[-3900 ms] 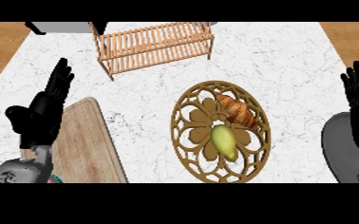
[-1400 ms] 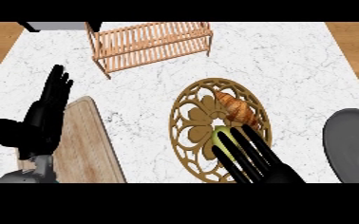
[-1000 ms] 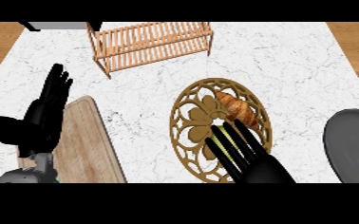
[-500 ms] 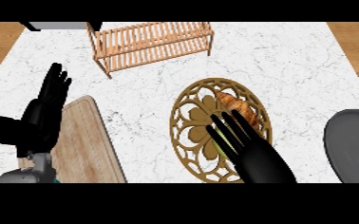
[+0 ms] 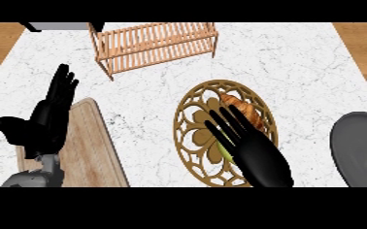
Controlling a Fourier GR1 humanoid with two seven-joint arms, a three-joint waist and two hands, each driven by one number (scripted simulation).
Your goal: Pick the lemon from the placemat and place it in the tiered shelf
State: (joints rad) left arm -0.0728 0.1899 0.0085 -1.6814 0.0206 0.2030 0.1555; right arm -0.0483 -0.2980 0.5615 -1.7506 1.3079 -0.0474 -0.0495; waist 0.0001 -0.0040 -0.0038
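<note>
Right hand: the black right hand [image 5: 255, 153] lies over the near half of the mat, fingers straight and spread, not curled round anything; judged to be lining up over the fruit before closing.
Lemon: one yellow-green lemon [image 5: 224, 148], only a sliver showing beside the fingers, resting on the mat.
Placemat: one round openwork wooden placemat [image 5: 192, 126], bearing both foods.
Croissant: one brown croissant [image 5: 245, 110], just beyond the fingertips; a bystander the grasp should avoid.
Left hand: the black left hand [image 5: 47, 117] rests open, fingers up, at the view's left edge.
Board: one pale wooden cutting board [image 5: 90, 153], beside that hand.
Grey object: one dark grey rounded shape [image 5: 351, 148], cut off at the right edge.
Shelf: one slatted wooden tiered shelf [image 5: 154, 43], far side of the white marble counter [image 5: 287, 63], well apart from the mat; the lemon's destination.
</note>
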